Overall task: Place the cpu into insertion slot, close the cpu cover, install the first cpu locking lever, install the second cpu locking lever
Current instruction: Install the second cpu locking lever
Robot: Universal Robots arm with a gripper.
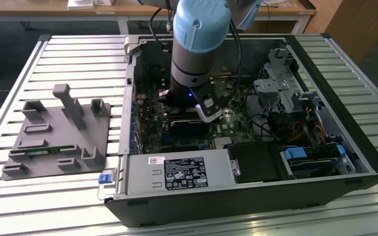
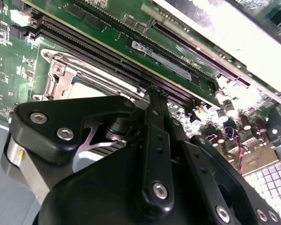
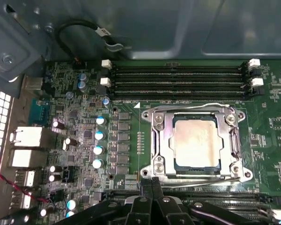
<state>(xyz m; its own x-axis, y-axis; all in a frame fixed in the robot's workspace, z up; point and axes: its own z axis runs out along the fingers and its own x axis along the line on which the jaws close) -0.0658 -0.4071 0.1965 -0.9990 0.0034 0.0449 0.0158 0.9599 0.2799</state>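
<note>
Down inside the open black computer case (image 1: 346, 162), the arm's black gripper (image 3: 151, 183) hangs right at the edge of the small square insertion slot (image 3: 195, 143) on the dark green motherboard (image 3: 126, 140), its two slim fingers (image 2: 152, 101) pressed together with nothing between them. And look: the pale silver-grey square cpu (image 3: 195, 142) already lies flat in the slot, with the thin silvery cpu cover (image 3: 161, 140) folded down around it. Being square, the chip has no real long axis; its edges run parallel to the long black memory slots (image 3: 178, 80). The thin wire locking lever (image 3: 192, 176) runs along the socket edge just by the fingertips. My worry: a slightly off push could slide off that springy wire and scrape the board.
</note>
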